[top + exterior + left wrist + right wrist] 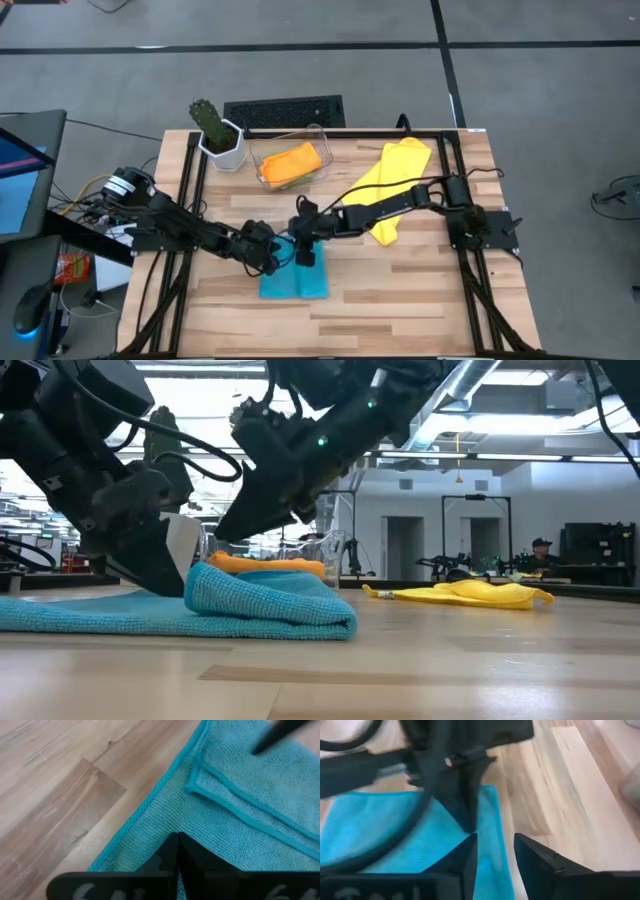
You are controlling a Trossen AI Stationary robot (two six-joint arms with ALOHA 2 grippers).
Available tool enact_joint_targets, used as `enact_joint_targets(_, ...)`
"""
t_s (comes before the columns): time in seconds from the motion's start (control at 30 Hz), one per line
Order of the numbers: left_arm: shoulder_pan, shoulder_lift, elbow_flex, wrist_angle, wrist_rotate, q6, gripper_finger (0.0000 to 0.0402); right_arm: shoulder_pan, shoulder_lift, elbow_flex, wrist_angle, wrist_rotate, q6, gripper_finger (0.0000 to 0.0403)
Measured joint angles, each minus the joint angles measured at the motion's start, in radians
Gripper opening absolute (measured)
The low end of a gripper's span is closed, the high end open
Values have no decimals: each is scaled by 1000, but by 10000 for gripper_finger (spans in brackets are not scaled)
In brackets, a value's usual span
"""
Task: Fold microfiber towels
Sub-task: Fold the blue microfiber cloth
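Observation:
A light blue towel lies on the table near its front middle, with one part folded over into a thick fold. My left gripper is shut and stands on the towel's lower layer. It reaches in from the table's left. My right gripper is open and hangs just over the folded part, with nothing between its fingers. A yellow towel lies crumpled at the far right. An orange towel lies in the clear bin. My left gripper presses its shut fingertips on the blue towel's flat lower layer, near the towel's left edge and beside the folded-over hem. The fingers come slanting down from the table's left. The towel lies flat on the table under them.
A clear plastic bin stands at the back middle, and a potted cactus to its left. Bare wood lies near the table's front edge. The two grippers stand close together over the blue towel.

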Motion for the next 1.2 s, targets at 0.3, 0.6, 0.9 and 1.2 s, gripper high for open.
enact_joint_targets(0.3,0,2,-1,2,-13,7,0,-29,35,0,19,-101,-46,168)
enact_joint_targets(0.6,0,3,-3,14,-17,15,0,-37,83,26,20,-109,-67,157)
enact_joint_targets(0.9,0,3,-3,11,-17,13,0,-20,116,23,-7,-135,-74,149)
enact_joint_targets(1.2,0,3,-3,11,-18,12,0,-16,114,24,-44,-111,-76,105)
